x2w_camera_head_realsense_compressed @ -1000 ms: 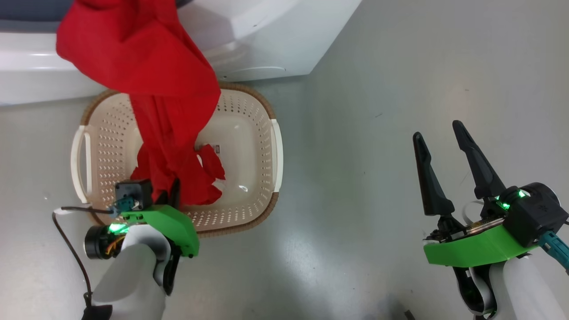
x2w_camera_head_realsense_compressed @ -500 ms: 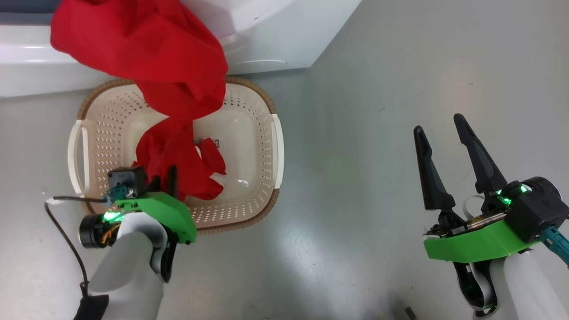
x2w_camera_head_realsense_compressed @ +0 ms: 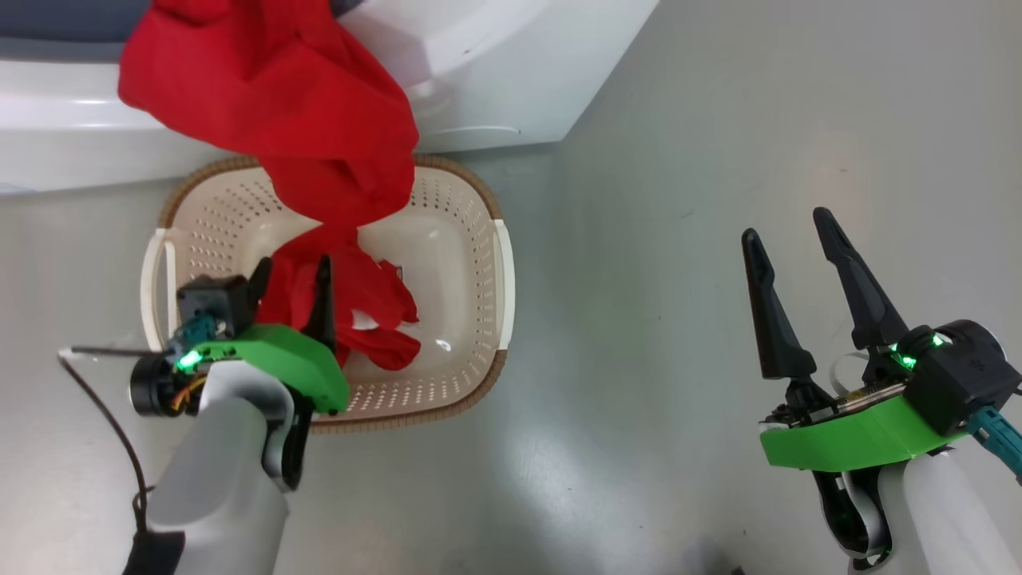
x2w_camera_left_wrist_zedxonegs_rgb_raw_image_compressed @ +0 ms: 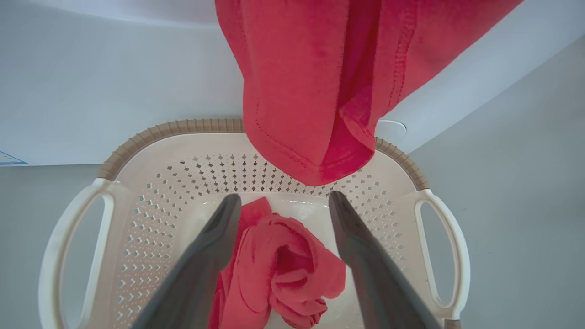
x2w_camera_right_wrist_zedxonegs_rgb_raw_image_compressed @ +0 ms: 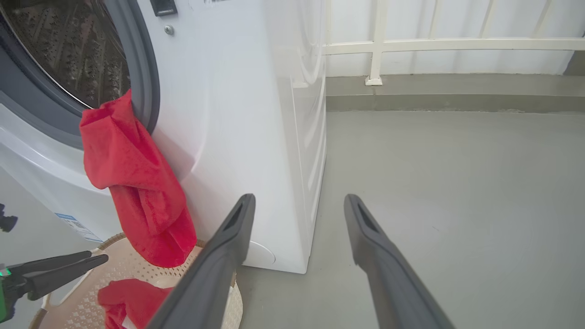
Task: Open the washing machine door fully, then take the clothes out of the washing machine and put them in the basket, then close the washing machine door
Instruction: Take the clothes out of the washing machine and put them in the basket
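My L hand is spread wide w/ nothing in it, over the basket, fingers either side of the bunched red piece lying on the basket bottom. The clothes are only part way there. The top end is draped over the rubber seal at the washer mouth, the middle hangs down the white front, and the low end hangs free just above the basket. In the head view it reads as one length; from the wrist views I can tell the two red bits don't join. R hand is wide open too, empty, over bare floor, well apart from the basket. The stuff is soft, light & limp w/ no shape of its own, so it'll go where it's pulled and prob. drag on the seal lip. A thin single layer would likely slip between smooth fingers, so I'd pinch a thick fold, i.e. the fat hanging bulge just above the basket's back rim, not the hem. Then I'd draw down & toward me so the rest slides off the lip.
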